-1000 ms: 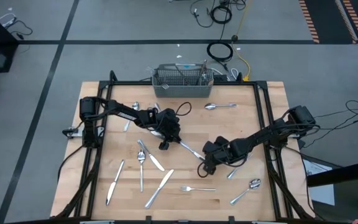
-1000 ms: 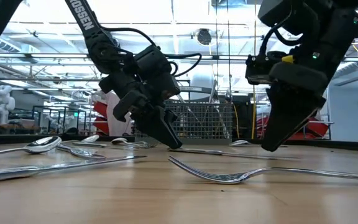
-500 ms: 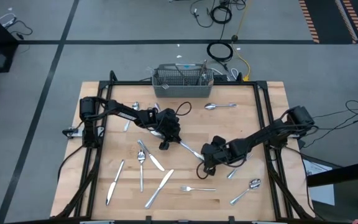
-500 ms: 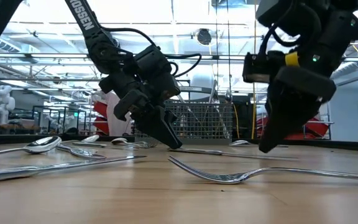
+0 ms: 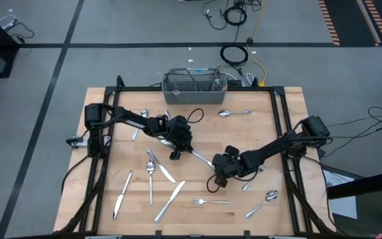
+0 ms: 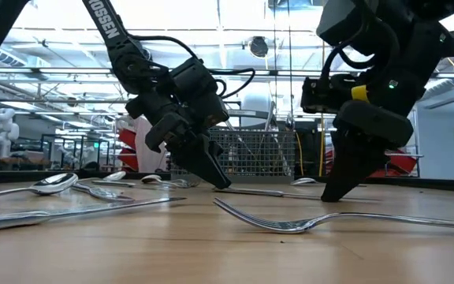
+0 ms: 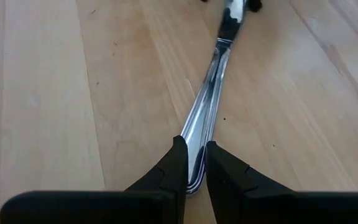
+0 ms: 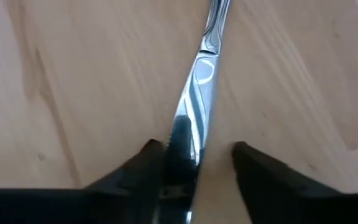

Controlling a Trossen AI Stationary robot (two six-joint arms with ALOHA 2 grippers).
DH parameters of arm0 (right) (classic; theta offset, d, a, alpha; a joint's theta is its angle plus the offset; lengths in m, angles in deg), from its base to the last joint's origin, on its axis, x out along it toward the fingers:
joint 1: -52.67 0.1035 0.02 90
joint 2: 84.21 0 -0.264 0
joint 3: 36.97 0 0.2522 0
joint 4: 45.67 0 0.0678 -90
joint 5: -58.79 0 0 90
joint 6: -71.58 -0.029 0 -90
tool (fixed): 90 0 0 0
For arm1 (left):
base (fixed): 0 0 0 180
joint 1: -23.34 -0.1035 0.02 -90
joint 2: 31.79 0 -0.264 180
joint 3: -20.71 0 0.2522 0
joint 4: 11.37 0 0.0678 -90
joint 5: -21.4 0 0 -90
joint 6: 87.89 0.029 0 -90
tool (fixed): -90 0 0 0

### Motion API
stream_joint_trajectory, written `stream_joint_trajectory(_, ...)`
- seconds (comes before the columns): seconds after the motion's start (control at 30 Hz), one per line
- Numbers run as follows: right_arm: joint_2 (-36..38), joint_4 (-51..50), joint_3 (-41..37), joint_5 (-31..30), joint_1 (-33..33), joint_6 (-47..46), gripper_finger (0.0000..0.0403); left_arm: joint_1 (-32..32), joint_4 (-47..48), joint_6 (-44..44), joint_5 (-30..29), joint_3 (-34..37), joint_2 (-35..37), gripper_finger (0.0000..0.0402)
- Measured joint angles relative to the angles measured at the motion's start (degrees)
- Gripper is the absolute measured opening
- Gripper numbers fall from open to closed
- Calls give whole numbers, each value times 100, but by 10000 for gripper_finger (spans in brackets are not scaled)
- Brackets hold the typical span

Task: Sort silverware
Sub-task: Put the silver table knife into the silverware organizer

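Looking at a table knife point(image 5: 201, 159) lying flat near the middle of the tabletop point(image 5: 257, 133), running slantwise between the two arms. Pinching its handle end with the left claw point(image 5: 178, 151), fingers point(image 7: 178, 163) pressed together on the metal, tips down at the wood. Straddling its blade end with the right claw point(image 5: 216, 170), fingers spread, one finger point(image 8: 157, 163) touching the blade's edge and the other standing clear of it on the far side. Seeing both claws tilted down to the surface in the low view, left claw point(image 6: 217, 180) and right claw point(image 6: 329, 192) well apart.

Finding the remaining silverware scattered around: a fork point(image 5: 211, 201) just in front of the right claw, a spoon point(image 5: 262, 204) toward the front right corner, another spoon point(image 5: 234, 113) near the back edge. Lying front left, more pieces: a long knife point(image 5: 170, 200), a second knife point(image 5: 123, 194), a spoon point(image 5: 150, 176) between them. Standing at the back edge, a grey wire basket point(image 5: 194, 86) holding a few pieces upright.
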Motion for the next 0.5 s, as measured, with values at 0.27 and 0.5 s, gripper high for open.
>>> stream_joint_trajectory(0.27,0,-168,111,-1,-1,-313,32,-2,2,0,59,13,0,61)
stream_joint_trajectory(0.5,98,-218,122,-156,23,-672,32,-2,-15,-4,51,13,1,61)
